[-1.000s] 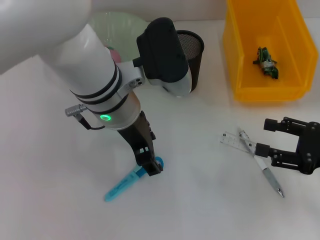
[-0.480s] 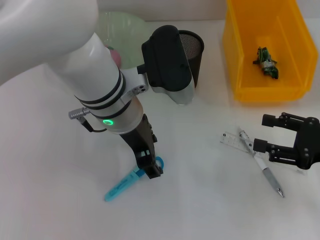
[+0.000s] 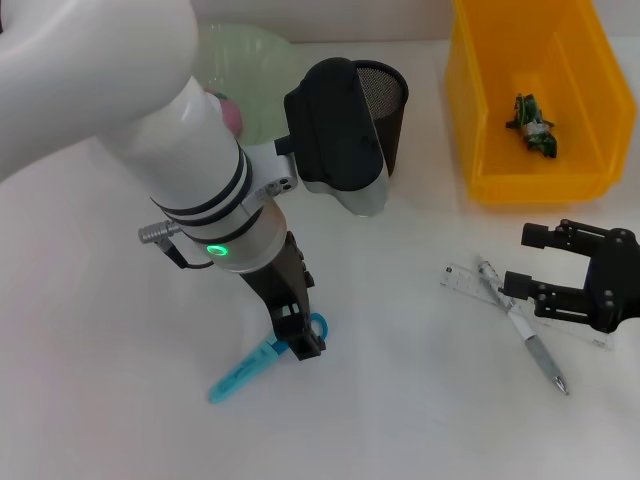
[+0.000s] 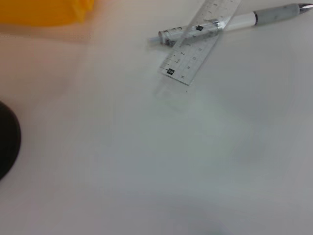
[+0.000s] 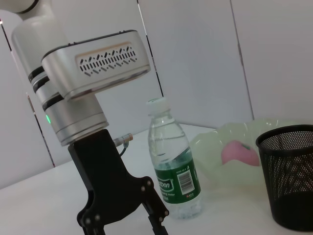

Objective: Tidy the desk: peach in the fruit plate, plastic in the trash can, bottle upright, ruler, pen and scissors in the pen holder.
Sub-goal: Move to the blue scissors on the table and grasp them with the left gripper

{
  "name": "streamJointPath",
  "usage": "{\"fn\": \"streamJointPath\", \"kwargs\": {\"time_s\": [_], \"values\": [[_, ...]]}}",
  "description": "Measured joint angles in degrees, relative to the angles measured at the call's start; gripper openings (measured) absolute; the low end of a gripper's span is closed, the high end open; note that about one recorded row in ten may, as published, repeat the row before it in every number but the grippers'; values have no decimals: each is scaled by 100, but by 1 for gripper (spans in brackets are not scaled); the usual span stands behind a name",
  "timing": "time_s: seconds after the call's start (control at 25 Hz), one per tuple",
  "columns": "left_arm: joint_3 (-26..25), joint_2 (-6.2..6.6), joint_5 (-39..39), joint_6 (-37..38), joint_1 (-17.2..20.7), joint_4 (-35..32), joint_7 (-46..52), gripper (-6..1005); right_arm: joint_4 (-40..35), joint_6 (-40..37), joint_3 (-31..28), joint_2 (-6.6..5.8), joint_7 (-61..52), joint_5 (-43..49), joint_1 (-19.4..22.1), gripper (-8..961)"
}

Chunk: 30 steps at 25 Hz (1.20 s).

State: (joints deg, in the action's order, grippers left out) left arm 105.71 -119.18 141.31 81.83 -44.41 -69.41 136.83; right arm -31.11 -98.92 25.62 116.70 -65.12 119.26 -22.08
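Note:
The blue scissors (image 3: 243, 373) lie flat on the white desk. My left gripper (image 3: 298, 340) stands over their handle end, fingers spread and open in the right wrist view (image 5: 124, 226). The clear ruler (image 3: 470, 285) and the white pen (image 3: 530, 340) lie crossed at the right, also in the left wrist view as ruler (image 4: 198, 44) and pen (image 4: 239, 20). My right gripper (image 3: 522, 263) hovers open just above them. The bottle (image 5: 173, 171) stands upright; my left arm hides it in the head view. The peach (image 5: 239, 152) lies in the green fruit plate (image 3: 250, 55). Green plastic (image 3: 533, 125) sits in the yellow trash can (image 3: 480, 150).
The black mesh pen holder (image 3: 390, 110) stands at the back middle, close behind my left forearm and beside the fruit plate (image 5: 215, 142). The trash can fills the back right corner.
My right gripper has drifted a little to the left and away from me over the ruler and pen. My left arm has shifted slightly; the scissors have not moved.

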Motion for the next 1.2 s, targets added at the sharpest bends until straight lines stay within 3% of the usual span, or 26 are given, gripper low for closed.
{"fn": "streamJointPath", "kwargs": {"time_s": [1.2], "values": [[3,0,179,-91,0,334,81,767,98,156,39,2,69,0,-50,766]]}}
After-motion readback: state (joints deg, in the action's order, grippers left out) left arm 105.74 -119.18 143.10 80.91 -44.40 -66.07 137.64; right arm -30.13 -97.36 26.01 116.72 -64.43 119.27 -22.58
